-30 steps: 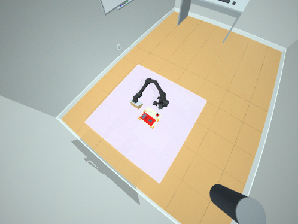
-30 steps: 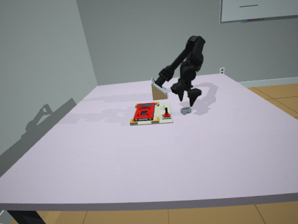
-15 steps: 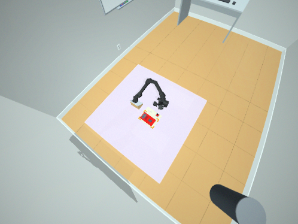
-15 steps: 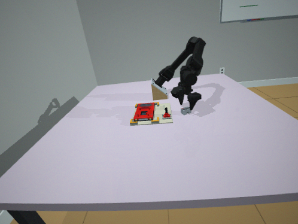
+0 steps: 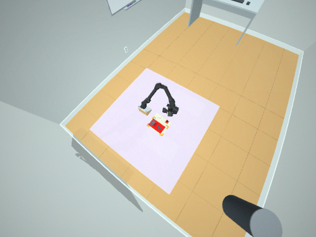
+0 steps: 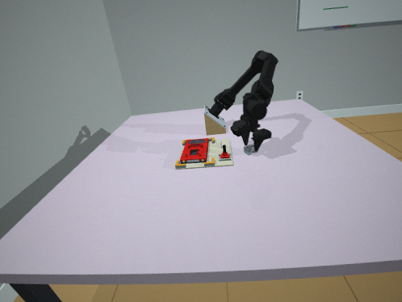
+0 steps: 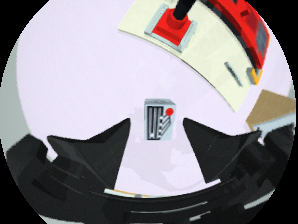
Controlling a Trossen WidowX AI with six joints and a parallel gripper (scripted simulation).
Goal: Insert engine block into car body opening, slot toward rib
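Observation:
The grey engine block [image 6: 249, 149] [image 7: 152, 122] stands on the table, with dark slots and a red round spot on the face toward the wrist camera. My gripper [image 6: 251, 148] [image 7: 157, 121] is open and low over it. The block lies between the fingertips in the wrist view, with a visible gap on each side. The red car body [image 5: 157, 126] [image 6: 186, 149] [image 7: 248, 23] lies on the cream plate [image 5: 159, 116] [image 6: 218, 145] [image 7: 210, 61]. Its opening [image 6: 194, 153] shows dark in the exterior view. The rib cannot be made out.
A red piece with a black upright lever [image 5: 167, 121] [image 6: 224, 156] [image 7: 166, 33] stands on the plate's side nearer my gripper. Orange corners surround the car body. The wooden arm mount [image 5: 144, 111] [image 6: 215, 127] [image 7: 272, 106] stands behind the plate in the exterior view.

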